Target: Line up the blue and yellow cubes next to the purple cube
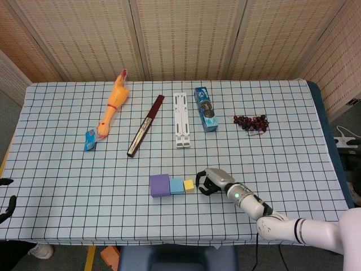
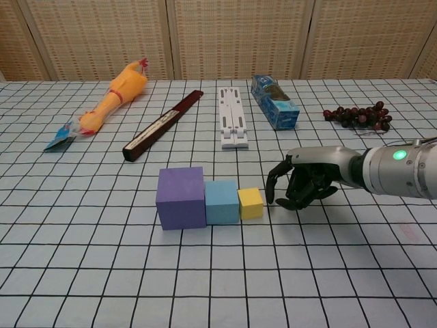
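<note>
Matte foam-like purple cube, smaller blue cube, smallest yellow cube touching in row on checked cloth counter. Right robot hand, dark fingers curled, holding nothing, just beside yellow cube. Left robot hand at edge, state unclear.

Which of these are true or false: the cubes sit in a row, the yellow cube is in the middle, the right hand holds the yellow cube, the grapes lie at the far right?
The cubes sit in a row: true; purple cube, blue cube, yellow cube.
Yellow is in the middle: false; blue is.
The right hand holds yellow: false; it is beside it, holding nothing.
The grapes lie at the far right: true.
</note>
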You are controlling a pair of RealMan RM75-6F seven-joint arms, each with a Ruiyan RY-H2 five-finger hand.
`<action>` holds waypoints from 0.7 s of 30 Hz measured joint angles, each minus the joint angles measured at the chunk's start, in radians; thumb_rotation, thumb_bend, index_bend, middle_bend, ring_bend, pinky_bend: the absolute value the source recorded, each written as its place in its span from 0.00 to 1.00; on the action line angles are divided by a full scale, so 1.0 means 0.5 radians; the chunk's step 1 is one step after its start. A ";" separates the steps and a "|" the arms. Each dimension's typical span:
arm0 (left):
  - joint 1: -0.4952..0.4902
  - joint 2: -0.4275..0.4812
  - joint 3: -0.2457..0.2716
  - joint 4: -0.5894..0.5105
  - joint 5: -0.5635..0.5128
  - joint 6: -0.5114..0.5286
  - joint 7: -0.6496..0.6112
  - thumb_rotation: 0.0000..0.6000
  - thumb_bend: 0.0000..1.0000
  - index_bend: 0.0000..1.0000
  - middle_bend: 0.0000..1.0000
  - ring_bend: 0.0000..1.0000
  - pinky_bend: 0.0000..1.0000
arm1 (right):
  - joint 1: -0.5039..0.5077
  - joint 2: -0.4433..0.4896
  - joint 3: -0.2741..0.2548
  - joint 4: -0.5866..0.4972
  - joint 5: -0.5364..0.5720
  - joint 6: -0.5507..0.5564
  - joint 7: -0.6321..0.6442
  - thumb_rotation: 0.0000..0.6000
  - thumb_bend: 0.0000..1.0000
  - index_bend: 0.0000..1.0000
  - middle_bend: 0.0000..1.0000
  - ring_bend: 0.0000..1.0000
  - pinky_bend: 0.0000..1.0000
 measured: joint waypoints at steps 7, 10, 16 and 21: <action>0.000 0.001 0.000 0.000 -0.001 0.001 -0.001 1.00 0.41 0.36 0.39 0.32 0.42 | -0.018 -0.020 0.017 0.037 -0.083 -0.025 0.069 1.00 0.40 0.49 0.95 1.00 1.00; 0.001 0.001 -0.001 0.000 -0.004 0.000 -0.001 1.00 0.42 0.36 0.39 0.33 0.42 | -0.023 -0.030 0.024 0.055 -0.113 -0.033 0.093 1.00 0.40 0.49 0.95 1.00 1.00; 0.002 0.001 -0.004 0.001 -0.009 0.002 -0.005 1.00 0.42 0.36 0.40 0.32 0.42 | -0.027 -0.052 0.041 0.099 -0.159 -0.057 0.147 1.00 0.40 0.48 0.95 1.00 1.00; 0.003 0.002 -0.006 0.003 -0.012 0.004 -0.018 1.00 0.42 0.36 0.40 0.33 0.42 | -0.027 -0.059 0.058 0.120 -0.194 -0.102 0.206 1.00 0.40 0.48 0.95 1.00 1.00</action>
